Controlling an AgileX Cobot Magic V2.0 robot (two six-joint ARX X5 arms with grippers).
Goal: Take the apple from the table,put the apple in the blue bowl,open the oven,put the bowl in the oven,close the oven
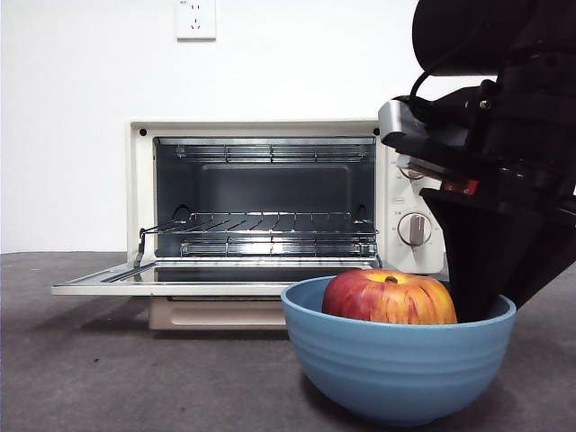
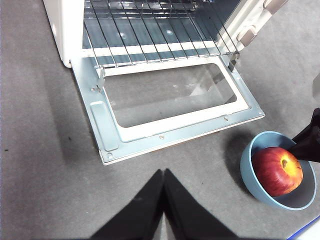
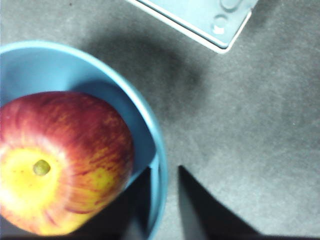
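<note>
No brand lettering can be read on the oven (image 1: 261, 216); only tiny illegible marks sit beside its round knob (image 1: 414, 229). The cream-white oven stands at the far side of the dark grey, rough surface (image 1: 90, 378), its glass door (image 2: 170, 107) dropped flat toward the viewer. Inside, a wire rack (image 1: 270, 225) spans the bare metal cavity. A white wall socket (image 1: 195, 19) sits above on the pale wall.

Near right: the blue bowl (image 1: 396, 364), matte with faint horizontal ridges, rests on the surface in front of the oven's right end. It holds the apple (image 1: 389, 297), round, red with yellow-orange streaks, its yellowish stem dimple upward.

The right end effector (image 3: 164, 200) straddles the bowl's right rim, one black jaw inside beside the apple, the other outside; the jaws are narrowly parted and whether they pinch the wall cannot be told.

The left end effector (image 2: 163, 200) hovers over bare surface near the open door, jaws pressed together, grasping nothing
</note>
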